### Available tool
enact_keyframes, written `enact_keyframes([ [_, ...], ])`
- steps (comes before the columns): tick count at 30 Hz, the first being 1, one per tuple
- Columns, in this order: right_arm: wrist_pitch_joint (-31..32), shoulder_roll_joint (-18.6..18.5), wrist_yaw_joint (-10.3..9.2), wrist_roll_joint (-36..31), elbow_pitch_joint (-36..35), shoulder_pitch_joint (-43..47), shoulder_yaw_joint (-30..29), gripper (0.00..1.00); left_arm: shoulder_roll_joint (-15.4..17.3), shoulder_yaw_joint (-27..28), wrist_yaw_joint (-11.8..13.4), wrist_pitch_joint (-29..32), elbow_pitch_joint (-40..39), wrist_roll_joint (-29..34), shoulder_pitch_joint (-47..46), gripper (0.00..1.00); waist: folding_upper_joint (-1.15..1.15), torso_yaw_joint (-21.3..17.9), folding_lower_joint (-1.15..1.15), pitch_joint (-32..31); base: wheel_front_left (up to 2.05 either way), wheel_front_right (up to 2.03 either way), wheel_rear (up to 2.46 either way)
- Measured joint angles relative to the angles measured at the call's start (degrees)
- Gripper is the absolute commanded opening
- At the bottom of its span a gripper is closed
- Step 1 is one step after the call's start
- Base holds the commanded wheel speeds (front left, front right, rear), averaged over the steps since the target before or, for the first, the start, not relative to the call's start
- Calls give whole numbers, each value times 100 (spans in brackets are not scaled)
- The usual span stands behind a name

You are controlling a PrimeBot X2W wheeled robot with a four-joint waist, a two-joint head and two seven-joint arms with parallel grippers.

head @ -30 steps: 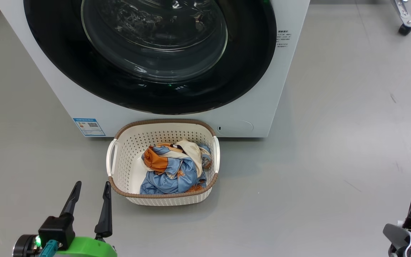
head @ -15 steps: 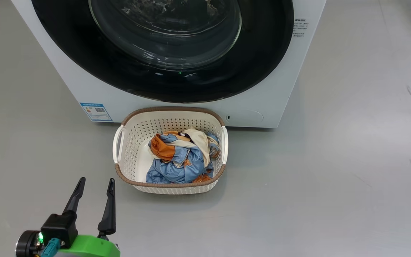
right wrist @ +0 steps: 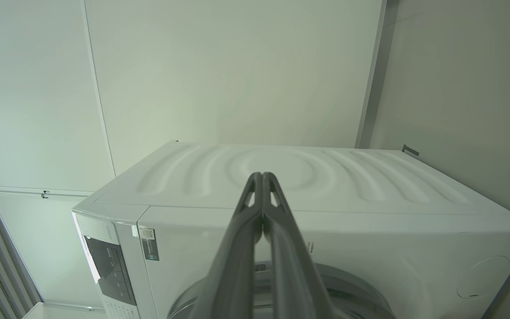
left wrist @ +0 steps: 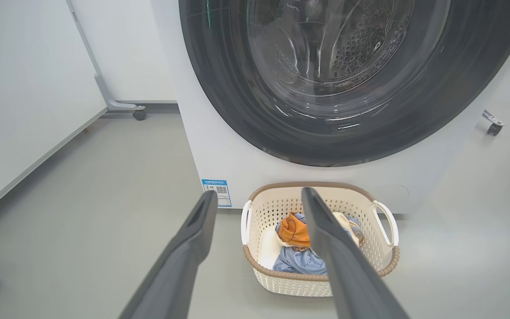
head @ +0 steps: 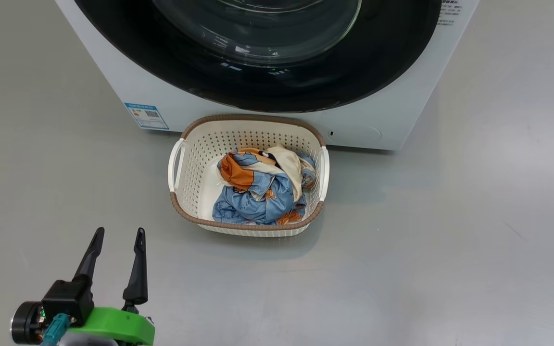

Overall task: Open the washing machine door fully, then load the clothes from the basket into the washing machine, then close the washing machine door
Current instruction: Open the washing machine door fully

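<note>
The washing machine (head: 118,62) is white, and its washing machine door (head: 306,86) with the glossy black rim and glass bowl lies shut against the front. The cream basket (head: 195,158) stands on the floor just before it, holding the bunched blue, orange and cream clothes (head: 258,187). My left gripper (head: 119,233) hovers open and empty, left of the basket and nearer to me. In the left wrist view that gripper (left wrist: 258,195) points at the basket (left wrist: 383,248) and door (left wrist: 237,110). My right gripper (right wrist: 261,175) is shut on nothing, high up, facing the washer's ribbed top (right wrist: 326,177).
A blue-edged sticker (head: 146,115) sits low on the washer front. A white panel on casters (left wrist: 38,88) stands to the washer's left, and another caster (left wrist: 494,128) to its right. A dark control panel (right wrist: 109,266) is on the washer's upper corner. Grey floor surrounds the basket.
The head camera has moved, so washer and basket sit higher and further right. The right gripper has passed off the picture's lower right edge. The left gripper stays open.
</note>
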Motion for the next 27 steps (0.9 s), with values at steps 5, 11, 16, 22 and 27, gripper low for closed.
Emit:
enact_keyframes([
  [5,186,-147,0,22,37,-316,2,0,-2,63,0,0,-67,-41,-42,100,0,112,0,234,0,0,0],
  [11,394,-301,0,-9,59,-679,77,0,-5,148,0,0,-88,-41,-159,100,0,208,0,490,0,0,0],
  [16,549,-339,0,-44,64,-949,165,0,-8,179,0,0,-96,-41,-181,100,0,273,0,660,0,0,0],
  [22,860,-436,0,-159,53,-1362,505,0,-14,192,0,0,-113,-41,-250,100,0,327,0,843,0,0,0],
  [27,1101,-548,0,-235,-3,-1769,735,0,-22,132,0,0,-121,-41,-301,100,0,371,1,991,0,0,0],
])
